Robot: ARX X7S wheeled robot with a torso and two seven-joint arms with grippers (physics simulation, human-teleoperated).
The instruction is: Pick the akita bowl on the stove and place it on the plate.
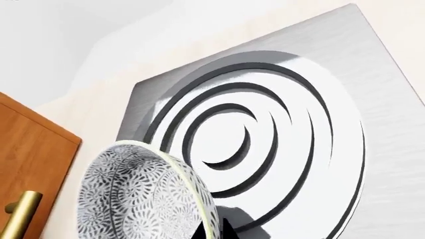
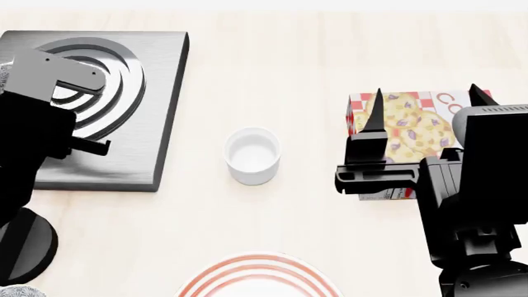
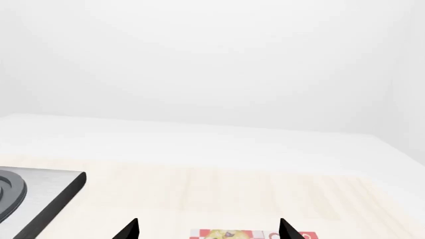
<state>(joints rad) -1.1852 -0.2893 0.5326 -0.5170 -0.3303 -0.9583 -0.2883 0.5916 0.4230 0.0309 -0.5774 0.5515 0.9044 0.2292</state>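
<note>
At far left, stove (image 2: 161,111): dark-grey slab with burner rings, the landmark for the rest.
Akita bowl (image 1: 143,196): tilted, close under the left wrist camera over the stove's burner rings; hidden by the arm in the head view.
Left tool: over the stove's near-left part; fingertips not clearly shown, so I cannot tell whether it is clenched on the bowl.
Step in hand: judged as the pick, bowl apparently off the burner.
Next move: carry the bowl right of and nearer than the stove, to the plate (image 2: 257,278).
White cup (image 2: 252,154): on the tabletop (image 2: 272,68) right of the stove, near the carry path.
Right tool (image 2: 425,102): released, fingers spread, idle far right of the stove above a cookie box (image 2: 404,124).
</note>
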